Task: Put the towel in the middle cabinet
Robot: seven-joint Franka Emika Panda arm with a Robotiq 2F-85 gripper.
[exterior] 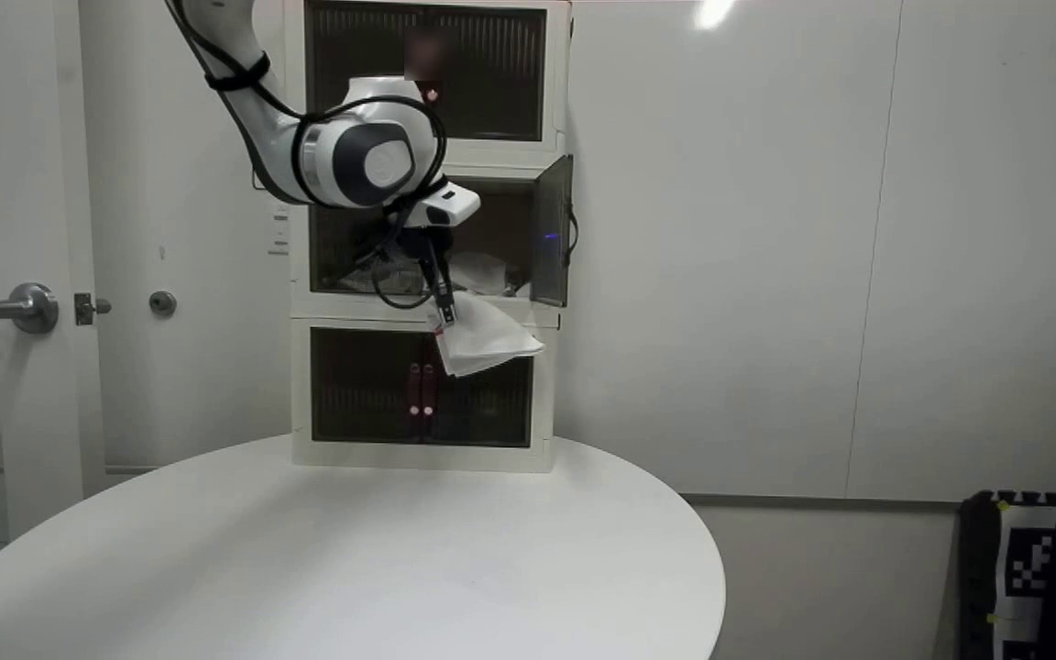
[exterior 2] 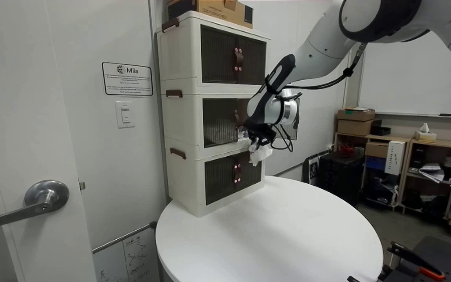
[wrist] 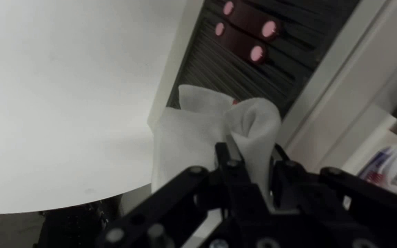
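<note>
The white towel [exterior: 489, 337] hangs folded from my gripper [exterior: 446, 313], in front of the seam between the middle and lower cabinets. The towel also shows in an exterior view [exterior 2: 260, 154] and the wrist view [wrist: 191, 132]. In the wrist view, my gripper [wrist: 250, 147] has its fingers on either side of a bunched fold of the towel, shut on it. The middle cabinet [exterior: 345, 305] has one door [exterior: 553, 234] swung open toward the front. Its other door is shut. The middle cabinet also shows in an exterior view [exterior 2: 182, 117], its opening partly hidden by the arm.
Whitish, plastic-looking things [exterior: 480, 272] lie inside the middle cabinet. The upper cabinet [exterior 2: 178, 51] and lower cabinet [exterior 2: 186, 176] are shut. The stack stands on a round white table [exterior 2: 272, 227]. A cardboard box [exterior 2: 221, 9] lies on top.
</note>
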